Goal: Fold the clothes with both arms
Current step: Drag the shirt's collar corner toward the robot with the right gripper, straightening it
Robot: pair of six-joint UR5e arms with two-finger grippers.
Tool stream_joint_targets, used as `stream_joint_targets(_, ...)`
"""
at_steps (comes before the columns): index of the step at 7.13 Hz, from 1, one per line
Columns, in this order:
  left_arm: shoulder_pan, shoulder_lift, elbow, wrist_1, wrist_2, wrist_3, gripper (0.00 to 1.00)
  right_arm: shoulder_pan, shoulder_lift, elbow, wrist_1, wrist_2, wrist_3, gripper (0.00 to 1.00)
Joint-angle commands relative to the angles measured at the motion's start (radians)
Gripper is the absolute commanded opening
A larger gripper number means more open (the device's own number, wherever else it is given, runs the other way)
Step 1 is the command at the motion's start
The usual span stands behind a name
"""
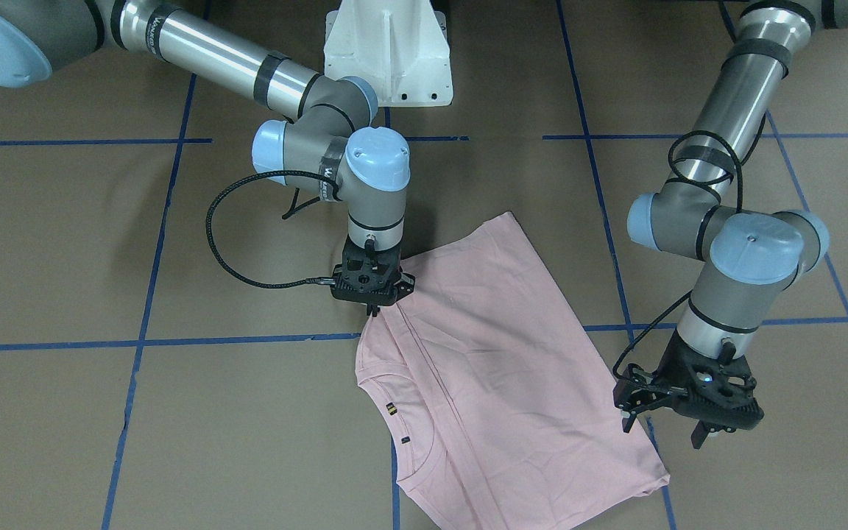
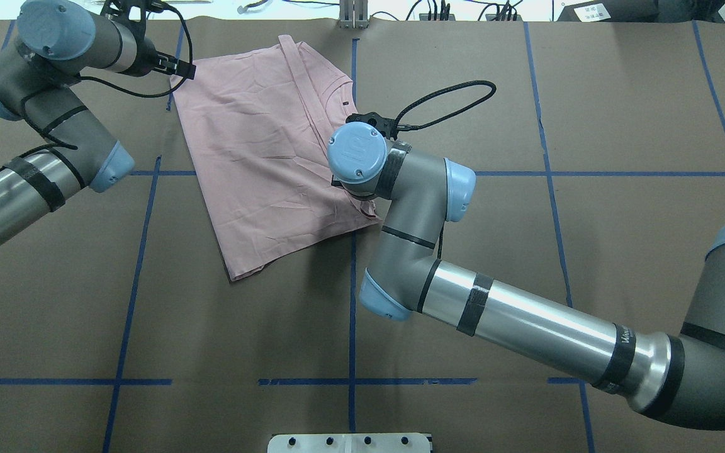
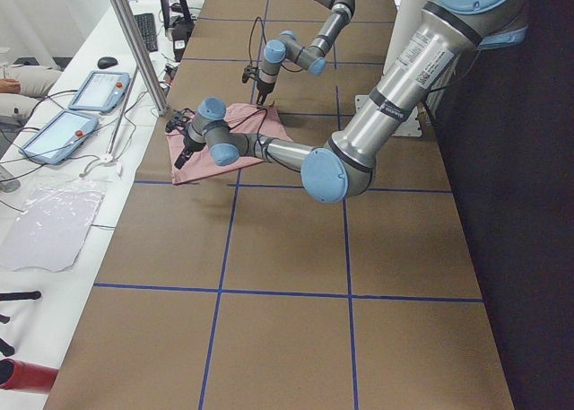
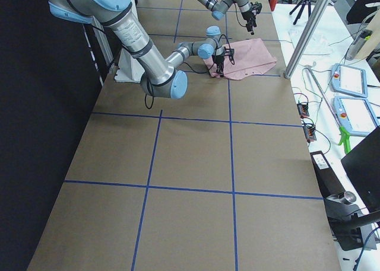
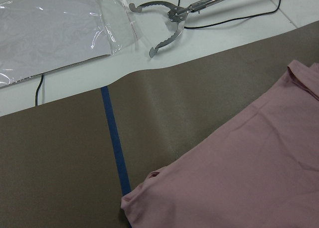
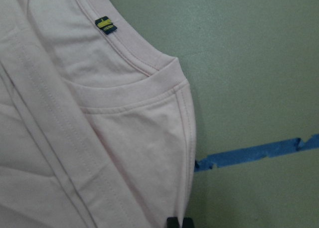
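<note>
The pale pink T-shirt (image 1: 490,368) lies folded lengthwise on the brown table, with its ribbed collar (image 6: 124,96) and a small black tag (image 6: 104,24) showing. My right gripper (image 1: 374,309) points straight down at the shirt's edge beside the collar. Its fingertips are pinched together on the fabric fold. My left gripper (image 1: 663,430) hovers just off the shirt's opposite corner (image 1: 656,475) with its fingers spread and nothing between them. The left wrist view shows that corner of the T-shirt (image 5: 239,173) lying flat on the table.
Blue tape lines (image 1: 144,342) grid the table. The white pedestal base (image 1: 387,51) stands at the robot's side. Past the far table edge lie a plastic bag (image 5: 50,33) and metal tongs (image 5: 167,18). Two tablets (image 3: 76,114) sit on the side bench.
</note>
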Motion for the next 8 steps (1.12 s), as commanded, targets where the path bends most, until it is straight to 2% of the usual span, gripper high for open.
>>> stream_joint_targets(1, 0.0, -0.001, -0.001, 0.001, 0.0, 0.0, 1.0, -0.001, -0.026, 0.038, -0.004, -0.001, 0.0, 0.0)
stream_joint_targets(3, 0.0, -0.002, -0.004, 0.001, 0.0, -0.002, 1.0, -0.026, -0.155, 0.28, -0.094, -0.017, 0.008, 0.0)
stream_joint_targets(5, 0.003, -0.001, -0.019, 0.003, 0.0, -0.002, 1.0, -0.159, -0.35, 0.563, -0.129, -0.137, 0.017, 0.0)
stream_joint_targets(6, 0.003, -0.001, -0.031, 0.007, 0.0, -0.002, 1.0, -0.222, -0.416, 0.652, -0.131, -0.197, 0.048, 0.0)
stream_joint_targets(8, 0.02, -0.001, -0.062, 0.021, -0.003, -0.003, 1.0, -0.288, -0.467, 0.696, -0.131, -0.268, 0.092, 0.0)
